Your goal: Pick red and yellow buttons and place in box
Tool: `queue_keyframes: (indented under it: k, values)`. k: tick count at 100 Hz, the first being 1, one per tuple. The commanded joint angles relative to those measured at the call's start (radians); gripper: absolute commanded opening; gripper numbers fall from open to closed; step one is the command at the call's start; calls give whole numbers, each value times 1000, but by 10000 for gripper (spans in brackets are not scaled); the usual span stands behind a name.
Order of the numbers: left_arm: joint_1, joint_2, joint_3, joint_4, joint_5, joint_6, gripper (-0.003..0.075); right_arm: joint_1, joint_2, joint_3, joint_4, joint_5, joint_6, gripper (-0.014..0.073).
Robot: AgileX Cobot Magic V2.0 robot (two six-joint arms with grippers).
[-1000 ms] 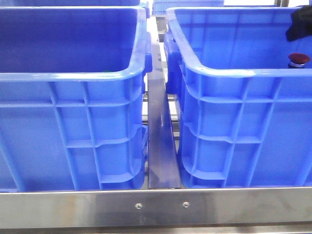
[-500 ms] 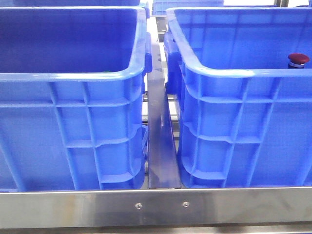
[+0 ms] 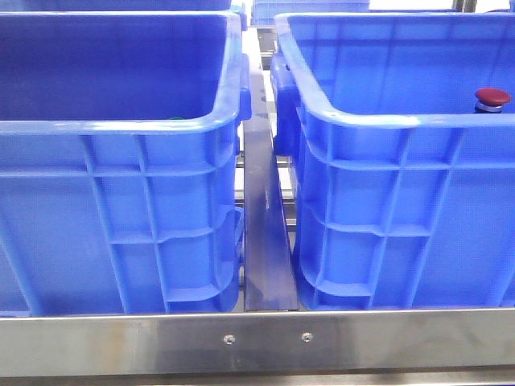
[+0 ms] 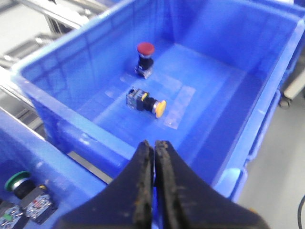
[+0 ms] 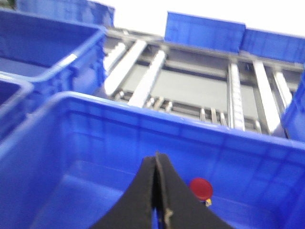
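The red button (image 3: 492, 98) stands upright inside the right-hand blue box (image 3: 362, 119), its cap just above the near rim. In the left wrist view the red button (image 4: 145, 49) stands on the floor of the box (image 4: 205, 95), and the yellow button (image 4: 159, 108) lies on its side beside it. My left gripper (image 4: 153, 144) is shut and empty, above the box's near rim. My right gripper (image 5: 157, 155) is shut and empty too, over the box (image 5: 143, 112), with the red button (image 5: 201, 189) just past its tip. Neither gripper shows in the front view.
A second identical blue crate (image 3: 121, 125) stands to the left, across a narrow metal strip (image 3: 261, 241). It holds a green-capped piece (image 4: 17, 180) and other dark switch bodies. More blue crates and metal rollers (image 5: 238, 95) lie behind. A steel rail (image 3: 257, 342) runs along the front.
A second ago a dark part of the right arm showed at the front view's top right, over the box. It has since left that view. The red button has not moved.
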Motion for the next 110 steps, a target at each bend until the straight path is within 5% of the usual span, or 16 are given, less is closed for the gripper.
queue_keyframes:
  k: [1,42,110]
  values:
    - [-7,-82,37,-10,-123,-8,-19,-6,-93,25,35,15,1,-69]
    - [-7,-438,321,-26,-220,-8,-19,-6,-480,255,35,15,1,-69]
    - [-7,-519,354,-19,-234,-8,-19,-6,-503,269,36,17,1,-69]
